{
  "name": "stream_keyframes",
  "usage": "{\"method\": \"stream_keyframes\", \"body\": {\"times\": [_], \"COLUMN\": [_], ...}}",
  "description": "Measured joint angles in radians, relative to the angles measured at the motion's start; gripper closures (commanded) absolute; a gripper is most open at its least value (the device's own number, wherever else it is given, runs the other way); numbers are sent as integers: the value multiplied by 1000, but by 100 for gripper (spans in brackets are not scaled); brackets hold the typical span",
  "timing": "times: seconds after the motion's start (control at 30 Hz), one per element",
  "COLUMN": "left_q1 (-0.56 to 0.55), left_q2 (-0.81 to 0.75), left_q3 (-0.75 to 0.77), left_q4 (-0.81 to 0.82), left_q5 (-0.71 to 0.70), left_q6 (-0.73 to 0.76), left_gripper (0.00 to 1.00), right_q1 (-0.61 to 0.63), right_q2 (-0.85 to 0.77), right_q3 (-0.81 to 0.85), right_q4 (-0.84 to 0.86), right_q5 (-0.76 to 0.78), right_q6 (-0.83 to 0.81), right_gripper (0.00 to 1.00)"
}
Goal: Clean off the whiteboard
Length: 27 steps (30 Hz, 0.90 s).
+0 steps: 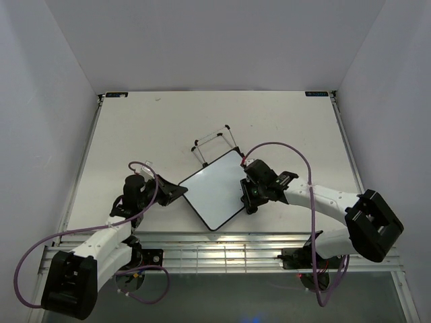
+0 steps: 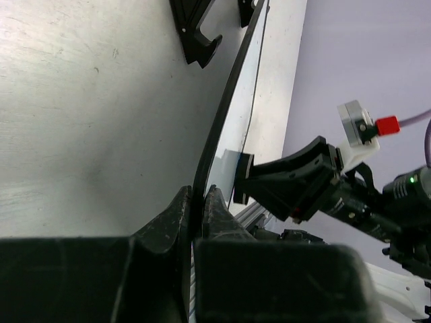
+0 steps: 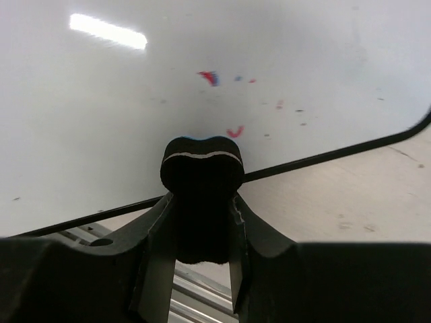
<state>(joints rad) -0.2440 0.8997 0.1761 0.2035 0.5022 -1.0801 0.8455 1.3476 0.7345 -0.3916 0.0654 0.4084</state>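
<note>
The whiteboard lies tilted on the table, white with a thin black frame, its wire stand feet pointing away. My left gripper is shut on the board's left edge; the left wrist view shows the frame pinched between the fingers. My right gripper is shut on the black bone-shaped eraser, held against the board's right side. The right wrist view shows the board face with small red and blue marker smudges just beyond the eraser.
The grey tabletop is walled in by white panels. A metal rail strip runs along the near edge. The right arm shows across the board in the left wrist view.
</note>
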Motion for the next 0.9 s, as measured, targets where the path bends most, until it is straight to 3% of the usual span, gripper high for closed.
{"method": "stream_keyframes", "body": {"times": [0.43, 0.9], "left_q1": [5, 16], "left_q2": [19, 140], "left_q3": [22, 77], "left_q4": [-6, -18], "left_q5": [58, 164], "left_q6": [41, 101], "left_gripper": [100, 100], "right_q1": [-209, -58], "right_q2": [24, -3], "right_q3": [0, 19], "right_q4": [-38, -15], "right_q5": [-28, -151], "right_q6": [-126, -171], "right_gripper": [92, 92]}}
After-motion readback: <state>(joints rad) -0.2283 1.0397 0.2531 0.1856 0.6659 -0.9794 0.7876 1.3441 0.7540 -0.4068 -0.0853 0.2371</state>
